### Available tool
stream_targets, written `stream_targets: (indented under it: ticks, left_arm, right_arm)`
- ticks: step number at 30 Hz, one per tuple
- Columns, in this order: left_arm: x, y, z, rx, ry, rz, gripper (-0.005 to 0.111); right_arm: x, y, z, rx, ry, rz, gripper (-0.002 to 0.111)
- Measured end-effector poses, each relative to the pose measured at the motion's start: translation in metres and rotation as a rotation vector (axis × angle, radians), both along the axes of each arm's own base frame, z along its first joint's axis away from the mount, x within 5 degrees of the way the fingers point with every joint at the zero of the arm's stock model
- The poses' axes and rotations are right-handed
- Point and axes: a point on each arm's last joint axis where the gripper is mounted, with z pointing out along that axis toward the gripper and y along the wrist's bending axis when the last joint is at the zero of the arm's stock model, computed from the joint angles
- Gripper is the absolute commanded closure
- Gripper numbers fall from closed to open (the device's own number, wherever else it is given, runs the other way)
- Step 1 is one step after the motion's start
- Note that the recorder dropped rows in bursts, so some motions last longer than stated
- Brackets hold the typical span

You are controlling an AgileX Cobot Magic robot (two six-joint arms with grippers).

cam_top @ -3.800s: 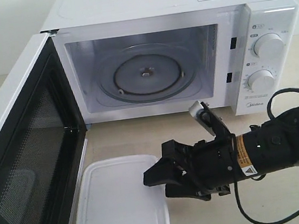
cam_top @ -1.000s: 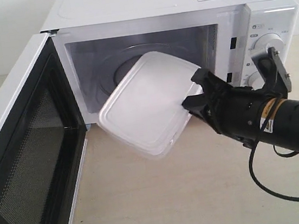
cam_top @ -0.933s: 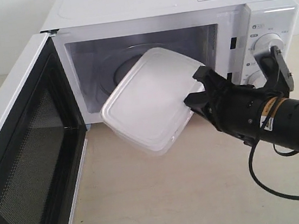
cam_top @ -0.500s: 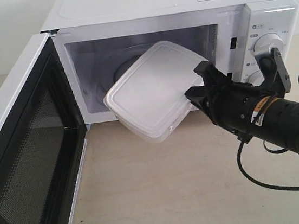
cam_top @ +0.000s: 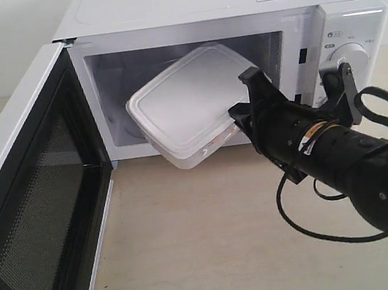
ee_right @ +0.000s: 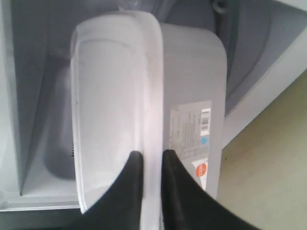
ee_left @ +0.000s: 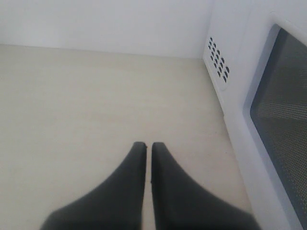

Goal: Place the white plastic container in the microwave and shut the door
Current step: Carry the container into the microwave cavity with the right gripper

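- Exterior view, far left: the door stands swung wide open, its black mesh-framed inner side facing the cavity.
- The microwave sits at the back of the pale tabletop, cavity open to the front.
- The white plastic container hangs tilted in the cavity mouth, off the floor. Its far end is inside and its lower near corner is out in front of the sill.
- The right gripper reaches in from the right, jaws pinched narrowly on the container's near rim.
- An upper dial shows on the right panel, partly behind the arm.
- Left wrist view: the left gripper hovers over bare tabletop beside the door's outer window, jaws nearly touching and holding nothing.
- Right wrist view: both fingers clamp the lid's rim, and a red-white label shows on the container's greyish side.
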Motion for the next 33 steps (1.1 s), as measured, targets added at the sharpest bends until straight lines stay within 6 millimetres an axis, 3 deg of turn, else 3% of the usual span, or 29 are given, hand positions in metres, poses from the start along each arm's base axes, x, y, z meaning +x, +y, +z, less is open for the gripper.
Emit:
stream_targets:
  ticks: [14, 25, 33]
  left_arm:
    - [0.000, 0.000, 0.000, 0.000, 0.000, 0.000, 0.102]
    - [0.000, 0.000, 0.000, 0.000, 0.000, 0.000, 0.102]
    - [0.000, 0.000, 0.000, 0.000, 0.000, 0.000, 0.102]
  right_arm:
    - [-0.015, 0.014, 0.002, 0.112, 0.031, -0.169, 0.108]
    - [-0.002, 0.048, -0.007, 0.175, 0.044, -0.176, 0.108]
    - [0.008, 0.054, -0.003, 0.158, 0.022, -0.218, 0.108]
